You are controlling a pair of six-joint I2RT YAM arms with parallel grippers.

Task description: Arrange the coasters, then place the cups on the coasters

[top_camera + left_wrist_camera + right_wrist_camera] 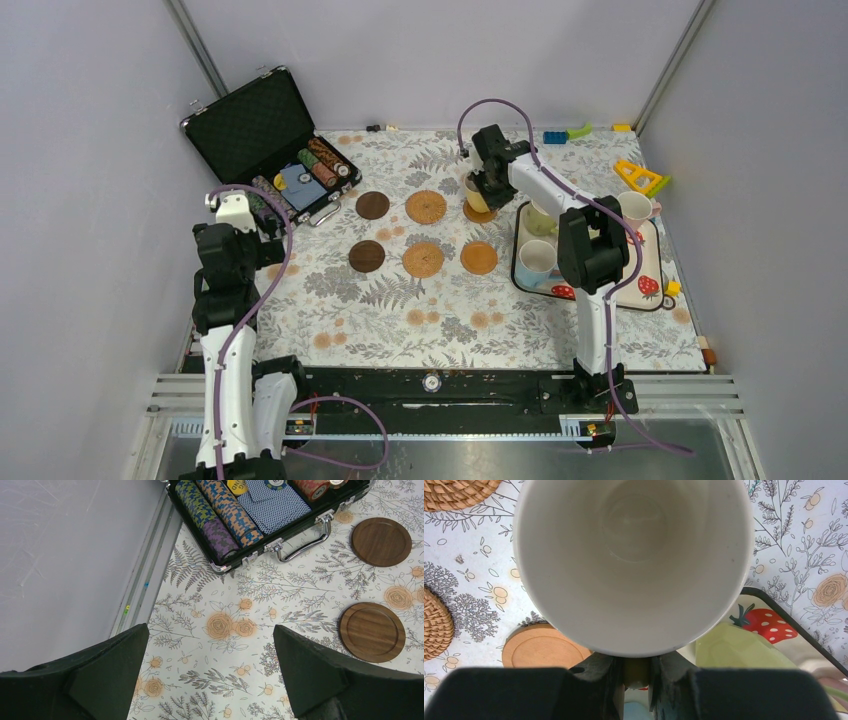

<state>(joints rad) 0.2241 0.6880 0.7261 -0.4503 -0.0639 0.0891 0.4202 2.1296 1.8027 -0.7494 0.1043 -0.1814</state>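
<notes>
- Cream rectangular strawberry-print tray (645,262), right of frame: other mugs wait there.
- Yellow ceramic mug (476,193), upper centre: pinched by right gripper (484,183), over tan round coaster (480,214).
- To do it well: lower plumb, centre the base, then release.
- Left gripper (210,630): fingers spread, idle, lower left.

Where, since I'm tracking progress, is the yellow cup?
Top view: right of centre, toward the back, the yellow cup is held by the right gripper at the tan coaster just left of the tray.
</notes>
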